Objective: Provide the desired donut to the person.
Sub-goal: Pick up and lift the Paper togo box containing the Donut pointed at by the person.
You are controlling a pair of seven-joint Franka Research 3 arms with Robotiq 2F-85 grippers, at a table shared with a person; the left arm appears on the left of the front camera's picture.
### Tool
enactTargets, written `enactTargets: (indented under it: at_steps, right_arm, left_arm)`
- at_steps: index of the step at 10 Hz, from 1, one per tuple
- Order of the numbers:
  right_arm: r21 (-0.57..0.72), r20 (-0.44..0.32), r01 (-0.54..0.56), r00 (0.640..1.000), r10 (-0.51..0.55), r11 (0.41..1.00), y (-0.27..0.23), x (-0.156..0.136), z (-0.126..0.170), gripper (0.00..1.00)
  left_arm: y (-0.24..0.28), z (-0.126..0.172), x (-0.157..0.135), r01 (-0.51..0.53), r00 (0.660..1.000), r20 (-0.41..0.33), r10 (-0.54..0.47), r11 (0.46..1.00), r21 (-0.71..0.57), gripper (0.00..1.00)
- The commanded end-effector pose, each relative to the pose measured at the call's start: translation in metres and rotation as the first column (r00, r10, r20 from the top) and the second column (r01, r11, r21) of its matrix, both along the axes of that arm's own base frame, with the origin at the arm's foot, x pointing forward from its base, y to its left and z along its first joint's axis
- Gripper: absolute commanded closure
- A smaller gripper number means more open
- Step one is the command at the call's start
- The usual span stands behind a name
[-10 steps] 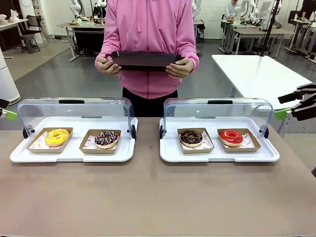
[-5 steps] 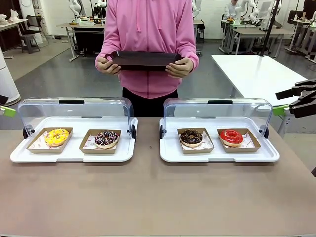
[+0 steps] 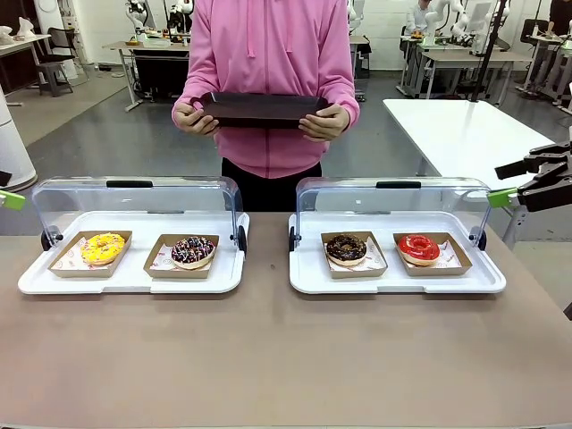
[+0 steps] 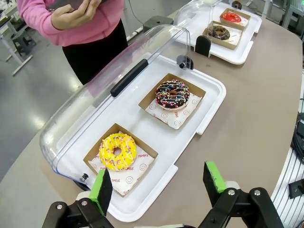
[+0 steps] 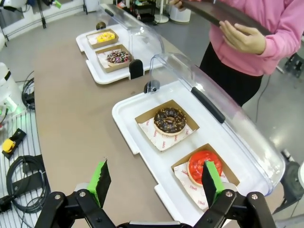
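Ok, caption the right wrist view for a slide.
Open right gripper overlooking a lidded tray with chocolate donut and red donut; the person holds a dark tray.

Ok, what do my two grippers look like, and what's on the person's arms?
The left gripper and right gripper match: black jointed fingers with round pivot bolts, each tipped with a bright green pad. The person wears long pink hoodie sleeves reaching the wrists.
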State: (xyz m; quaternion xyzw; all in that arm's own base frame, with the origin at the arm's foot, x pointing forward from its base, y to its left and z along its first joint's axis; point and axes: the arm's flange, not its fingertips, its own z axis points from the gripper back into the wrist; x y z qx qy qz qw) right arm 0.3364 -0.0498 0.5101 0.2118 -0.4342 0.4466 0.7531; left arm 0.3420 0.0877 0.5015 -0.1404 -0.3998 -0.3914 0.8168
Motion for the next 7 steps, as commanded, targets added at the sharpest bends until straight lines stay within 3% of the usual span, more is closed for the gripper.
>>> enactTargets:
  at_steps: [1, 2, 7]
  right_arm:
    - [0.025, 0.008, 0.050, 0.999, -0.050, 0.998, 0.000, 0.008, -0.001, 0.00]
    - [0.000, 0.000, 0.000, 1.000, 0.000, 1.000, 0.000, 0.000, 0.000, 0.00]
    - [0.000, 0.000, 0.000, 1.000, 0.000, 1.000, 0.000, 0.000, 0.000, 0.00]
  left_arm:
    - [-0.027, -0.046, -0.044, -0.002, 1.000, 0.027, 0.003, 1.000, -0.029, 0.00]
    - [0.000, 0.000, 0.000, 0.000, 1.000, 0.000, 0.000, 1.000, 0.000, 0.00]
    - [0.000, 0.000, 0.000, 0.000, 1.000, 0.000, 0.000, 1.000, 0.000, 0.00]
